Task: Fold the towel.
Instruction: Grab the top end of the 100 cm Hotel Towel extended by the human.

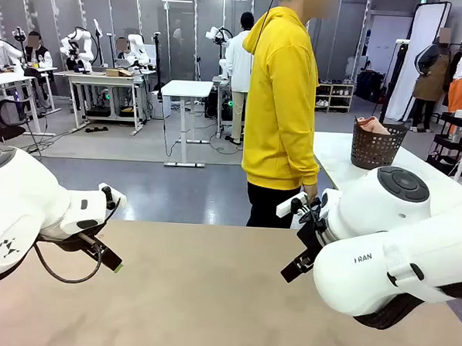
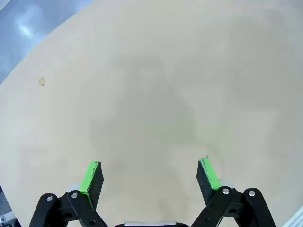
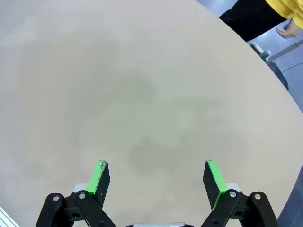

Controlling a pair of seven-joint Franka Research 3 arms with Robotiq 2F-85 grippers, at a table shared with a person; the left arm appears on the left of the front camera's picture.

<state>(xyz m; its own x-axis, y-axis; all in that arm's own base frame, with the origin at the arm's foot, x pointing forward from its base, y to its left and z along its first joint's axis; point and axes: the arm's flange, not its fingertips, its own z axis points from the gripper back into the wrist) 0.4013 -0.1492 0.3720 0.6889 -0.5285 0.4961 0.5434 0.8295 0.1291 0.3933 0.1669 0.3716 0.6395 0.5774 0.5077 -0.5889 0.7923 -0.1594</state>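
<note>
Pink towel [image 1: 371, 124], we judge, lies in the basket [image 1: 375, 152]: soft, limp; pinch its corners. Our left gripper [image 2: 149, 165] and right gripper [image 3: 156, 165] gape empty.

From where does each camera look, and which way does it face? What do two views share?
Front view: sits between the arms, faces across the table toward the person; left arm and right arm show at the sides.
Left wrist view: sits on the left wrist, faces down at the table; the open left gripper shows.
Right wrist view: sits on the right wrist, faces down at the table; the open right gripper shows, the person's hand at the corner.
Shared: front and right wrist views both show the person.
</note>
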